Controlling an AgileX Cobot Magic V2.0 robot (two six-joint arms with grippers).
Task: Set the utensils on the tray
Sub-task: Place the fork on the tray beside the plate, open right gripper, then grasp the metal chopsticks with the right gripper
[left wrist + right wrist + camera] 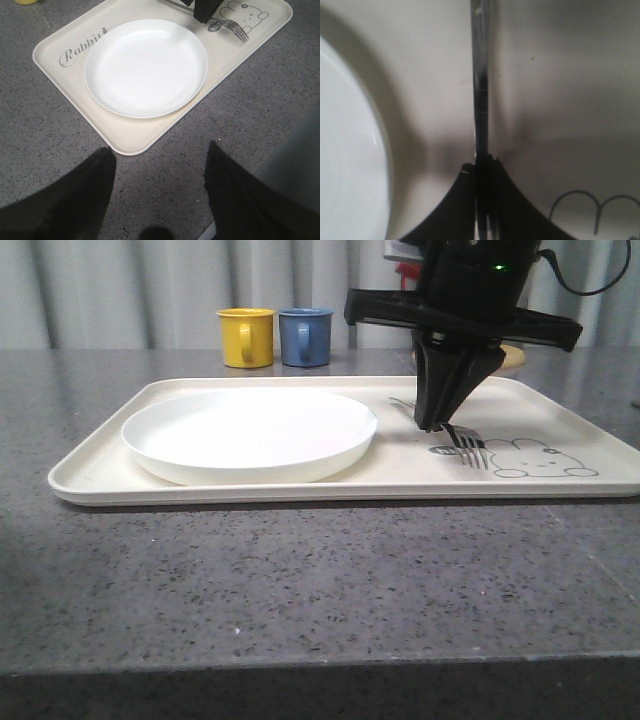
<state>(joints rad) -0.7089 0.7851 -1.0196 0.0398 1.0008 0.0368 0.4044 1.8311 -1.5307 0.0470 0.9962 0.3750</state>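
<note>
My right gripper point(432, 424) is clamped on the slim silver metal fork point(468, 447), tines touching the large cream rectangular tray point(300, 490) beside the round white plate point(250, 435). Let go unevenly and it may skid. My left gripper point(160, 200) hangs apart over the speckled grey countertop point(300, 580); grey corrugated wall point(120, 290) behind.

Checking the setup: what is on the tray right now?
On the tray sit the white plate and a fork, its tines over the bunny drawing. The right gripper is closed on the fork and hides part of its handle.
</note>
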